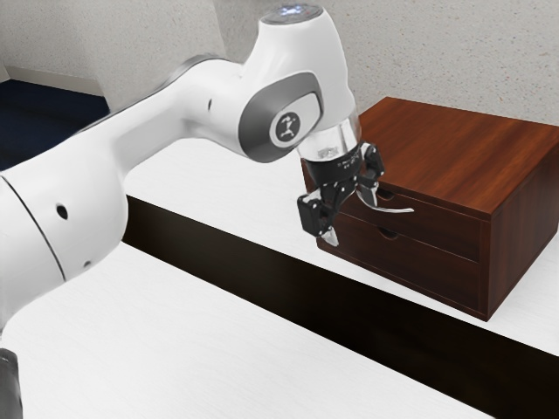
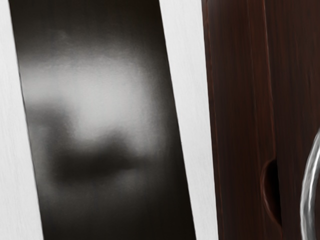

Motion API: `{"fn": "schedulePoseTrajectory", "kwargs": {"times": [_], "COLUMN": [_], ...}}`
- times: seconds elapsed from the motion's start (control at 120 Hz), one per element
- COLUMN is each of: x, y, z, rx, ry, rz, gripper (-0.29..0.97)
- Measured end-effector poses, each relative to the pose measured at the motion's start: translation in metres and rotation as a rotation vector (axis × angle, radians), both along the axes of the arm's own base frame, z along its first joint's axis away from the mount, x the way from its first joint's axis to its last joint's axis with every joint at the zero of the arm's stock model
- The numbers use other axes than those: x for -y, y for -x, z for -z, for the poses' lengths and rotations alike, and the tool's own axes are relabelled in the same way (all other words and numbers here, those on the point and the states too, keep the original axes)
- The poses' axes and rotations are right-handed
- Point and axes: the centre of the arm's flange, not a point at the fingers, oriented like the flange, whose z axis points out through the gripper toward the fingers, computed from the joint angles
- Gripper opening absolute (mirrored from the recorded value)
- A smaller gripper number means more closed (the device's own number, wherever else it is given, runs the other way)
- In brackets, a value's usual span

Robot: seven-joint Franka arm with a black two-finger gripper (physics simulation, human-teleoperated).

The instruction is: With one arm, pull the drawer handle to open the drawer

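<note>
spread gripper (image 1: 349, 216) nr drawer handle (image 1: 397, 209)

A bare, lab-like test room: a plain white table (image 1: 218, 349) lies beneath the gripper (image 1: 349, 209). A small dark-wood drawer cabinet (image 1: 454, 148) stands just beyond it, a pale speckled wall (image 1: 454, 44) rises behind, and dark blue floor (image 1: 44, 109) shows well away.

The end effector (image 1: 351, 211) hides the nearest end of the drawer handle (image 1: 397, 209); the wrist view's edge cuts it off, and the dark band (image 2: 100, 125) under the end effector is blurred
</note>
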Motion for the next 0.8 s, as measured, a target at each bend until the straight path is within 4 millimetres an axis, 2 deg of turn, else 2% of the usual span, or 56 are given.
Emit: {"fn": "schedulePoseTrajectory", "kwargs": {"times": [0.333, 0.7, 0.8], "x": [-0.006, 0.000, 0.003], "y": [-0.017, -0.027, -0.027], "z": [0.000, 0.014, 0.015], "rx": [0.069, 0.093, 0.094], "ry": [0.016, 0.022, 0.024], "rz": [-0.001, 0.017, 0.020], "gripper": [0.68, 0.68, 0.57]}}
